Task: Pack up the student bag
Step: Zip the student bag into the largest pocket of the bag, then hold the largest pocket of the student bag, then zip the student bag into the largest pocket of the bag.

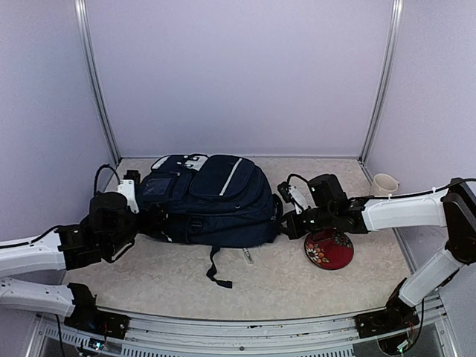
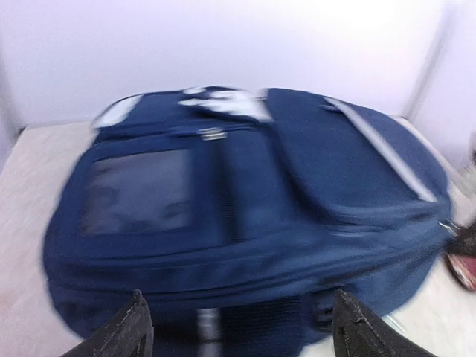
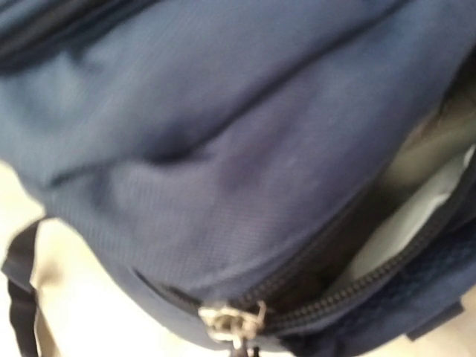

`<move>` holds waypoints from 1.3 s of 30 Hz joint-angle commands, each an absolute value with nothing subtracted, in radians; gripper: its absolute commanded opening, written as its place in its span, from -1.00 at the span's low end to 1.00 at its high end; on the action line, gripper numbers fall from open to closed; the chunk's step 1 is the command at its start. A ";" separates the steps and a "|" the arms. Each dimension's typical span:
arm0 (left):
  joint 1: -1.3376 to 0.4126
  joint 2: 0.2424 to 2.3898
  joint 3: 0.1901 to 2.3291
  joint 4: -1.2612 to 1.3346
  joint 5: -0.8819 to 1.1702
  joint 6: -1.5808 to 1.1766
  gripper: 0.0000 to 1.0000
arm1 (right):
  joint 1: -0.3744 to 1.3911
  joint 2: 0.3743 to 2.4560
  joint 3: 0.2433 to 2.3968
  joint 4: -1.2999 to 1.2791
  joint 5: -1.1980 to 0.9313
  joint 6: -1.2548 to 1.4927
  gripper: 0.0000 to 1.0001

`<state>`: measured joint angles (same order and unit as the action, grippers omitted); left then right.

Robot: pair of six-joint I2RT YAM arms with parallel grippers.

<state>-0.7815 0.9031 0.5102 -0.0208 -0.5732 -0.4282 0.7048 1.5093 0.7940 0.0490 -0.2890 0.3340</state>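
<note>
The student bag (image 1: 212,201), dark navy with white trim, lies flat in the middle of the table. My left gripper (image 1: 145,218) is at the bag's left end. In the left wrist view it (image 2: 242,327) stands open, its fingertips (image 2: 134,327) apart in front of the bag (image 2: 245,201), with nothing held. My right gripper (image 1: 287,223) is at the bag's right end. In the right wrist view the bag (image 3: 223,149) fills the frame; its zipper gapes, showing something pale inside (image 3: 416,216). The metal zipper pull (image 3: 232,321) runs down into my shut right gripper (image 3: 249,353).
A red plate with a flower pattern (image 1: 329,249) lies right of the bag, under my right arm. A white cup (image 1: 384,183) stands at the back right. A black strap (image 1: 216,271) trails from the bag toward the front. Walls close the table at the back and both sides.
</note>
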 commanded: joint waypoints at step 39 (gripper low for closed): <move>-1.085 1.541 0.643 0.290 -1.003 0.295 -1.00 | 0.569 1.577 1.041 -0.324 -0.064 0.152 -1.00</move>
